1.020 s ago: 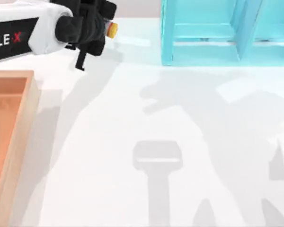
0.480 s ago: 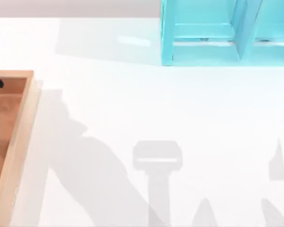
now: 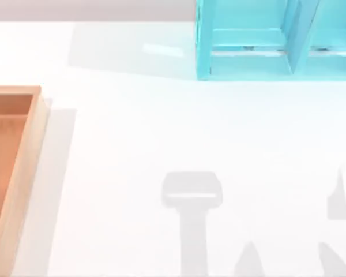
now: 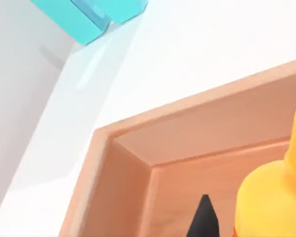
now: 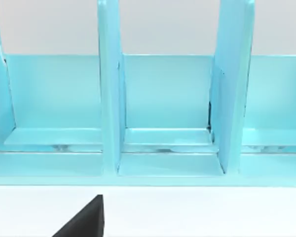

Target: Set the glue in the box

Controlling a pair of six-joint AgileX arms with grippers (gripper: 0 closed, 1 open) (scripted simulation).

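No writing to read anywhere right now, not on the glue [image 4: 269,200], not on the box [image 3: 23,167].

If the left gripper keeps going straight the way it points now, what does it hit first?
Most likely the box: the left wrist view looks down into its corner, with the glue at the fingertip. Floor or inner wall first is hard to judge.

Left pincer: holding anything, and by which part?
The glue sits close beside a dark fingertip over the box; the hold itself cannot be told.
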